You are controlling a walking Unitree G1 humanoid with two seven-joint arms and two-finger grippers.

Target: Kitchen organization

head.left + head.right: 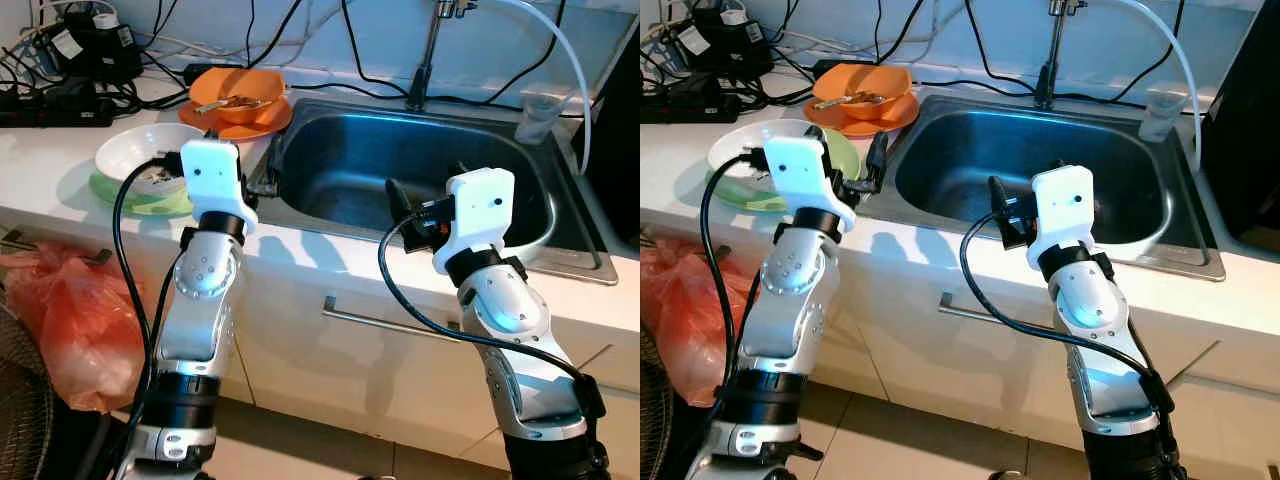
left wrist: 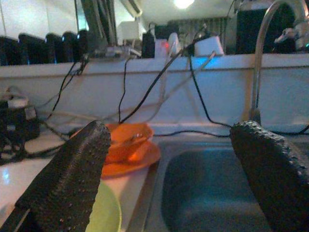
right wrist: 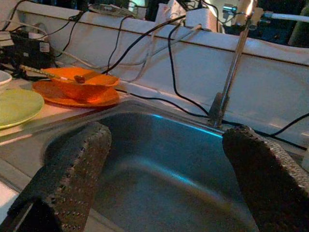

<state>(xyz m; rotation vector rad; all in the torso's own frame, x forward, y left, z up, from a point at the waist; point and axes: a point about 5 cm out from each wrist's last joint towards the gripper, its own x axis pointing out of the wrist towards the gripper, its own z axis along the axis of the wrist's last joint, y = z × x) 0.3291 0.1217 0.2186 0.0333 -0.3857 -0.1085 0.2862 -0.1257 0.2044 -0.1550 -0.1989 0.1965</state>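
An orange bowl point(image 1: 240, 92) holding a utensil sits on an orange plate point(image 1: 268, 121) at the sink's back left corner. A white bowl point(image 1: 150, 152) rests on a green plate point(image 1: 135, 197) on the white counter, left of the steel sink point(image 1: 350, 160). My left gripper point(image 1: 875, 165) hovers open over the counter edge between the green plate and the sink, with nothing between its fingers point(image 2: 72, 174). My right gripper point(image 1: 400, 197) is open and empty above the sink's front rim, pointing into the basin; its fingers point(image 3: 72, 169) frame the basin.
A faucet point(image 1: 425, 60) rises behind the sink, with a clear plastic cup point(image 1: 538, 115) to its right. Power strips point(image 1: 50, 105) and several cables crowd the back left of the counter. A red plastic bag point(image 1: 60, 320) hangs from a cabinet handle at left. A cabinet handle point(image 1: 380, 322) is below.
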